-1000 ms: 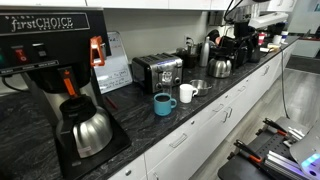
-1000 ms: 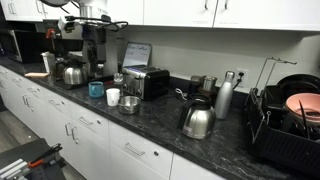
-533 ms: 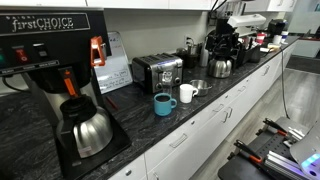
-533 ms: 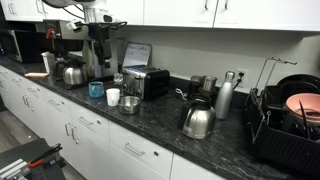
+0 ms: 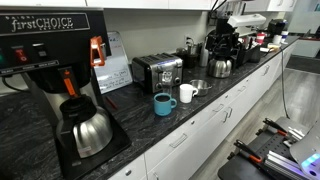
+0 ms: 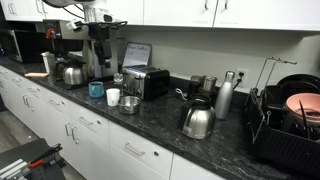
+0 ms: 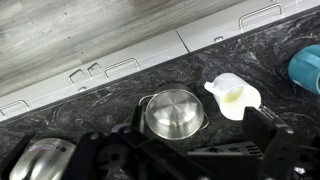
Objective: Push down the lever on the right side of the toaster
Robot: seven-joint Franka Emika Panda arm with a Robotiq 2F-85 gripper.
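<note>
The toaster (image 5: 158, 72) has a black body and a chrome face and stands at the back of the dark counter; it also shows in an exterior view (image 6: 148, 82). It is partly in the wrist view. My gripper (image 5: 222, 48) hangs above the counter, just in front of the toaster, and shows in an exterior view (image 6: 98, 62) too. In the wrist view the gripper (image 7: 198, 140) is open and empty, with a steel bowl (image 7: 174, 112) and a white cup (image 7: 233, 95) below it.
A blue mug (image 5: 162, 103), white cup (image 5: 187, 93) and steel bowl (image 5: 200, 87) stand in front of the toaster. A steel kettle (image 5: 220, 66) is farther along the counter. A tall coffee machine (image 5: 60, 70), another kettle (image 6: 197, 120) and a dish rack (image 6: 290, 120) are farther off.
One second ago the arm was farther from the toaster; it moved across the counter towards the back wall. Nothing has moved in the last half second.
</note>
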